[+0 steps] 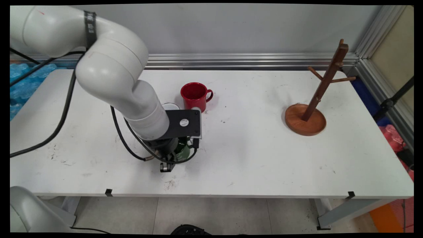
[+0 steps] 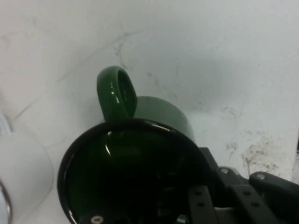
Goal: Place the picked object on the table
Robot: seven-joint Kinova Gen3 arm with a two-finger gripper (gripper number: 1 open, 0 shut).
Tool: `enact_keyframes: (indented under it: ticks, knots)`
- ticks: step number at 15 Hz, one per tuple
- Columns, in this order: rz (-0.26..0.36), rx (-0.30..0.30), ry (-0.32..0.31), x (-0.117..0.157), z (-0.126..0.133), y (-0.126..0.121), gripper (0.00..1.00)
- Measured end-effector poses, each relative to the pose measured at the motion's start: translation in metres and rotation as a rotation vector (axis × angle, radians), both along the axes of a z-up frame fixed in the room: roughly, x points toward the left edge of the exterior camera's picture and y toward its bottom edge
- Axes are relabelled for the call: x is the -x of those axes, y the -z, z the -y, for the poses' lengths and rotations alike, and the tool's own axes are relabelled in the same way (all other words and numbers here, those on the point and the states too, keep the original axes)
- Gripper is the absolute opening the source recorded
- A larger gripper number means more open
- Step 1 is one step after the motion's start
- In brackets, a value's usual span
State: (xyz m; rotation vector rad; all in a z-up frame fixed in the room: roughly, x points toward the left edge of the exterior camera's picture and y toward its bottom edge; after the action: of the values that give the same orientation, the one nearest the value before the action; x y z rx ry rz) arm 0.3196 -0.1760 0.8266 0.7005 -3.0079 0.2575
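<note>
Green mug [image 2: 140, 154], near the white table's [image 1: 251, 158] front left, has its rim between the gripper's [image 1: 172, 155] fingers, 1 inside and 1 outside; whether they press it I cannot tell. Behind it stands 1 red mug [image 1: 195, 96]; the wooden mug tree [image 1: 314, 99] is well apart, right.

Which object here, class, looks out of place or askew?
None stands out. The red mug and wooden mug tree stand upright on the table; the gripper is down at the green mug.
</note>
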Motion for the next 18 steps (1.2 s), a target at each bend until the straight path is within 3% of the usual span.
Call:
enact_keyframes:
  ticks: [10, 11, 18]
  knots:
    - [0.013, -0.016, -0.004, 0.002, 0.003, 0.017, 0.0]
    - [0.012, -0.016, -0.005, 0.002, 0.003, 0.018, 1.0]
    - [0.004, -0.012, -0.004, 0.002, 0.006, 0.021, 1.0]
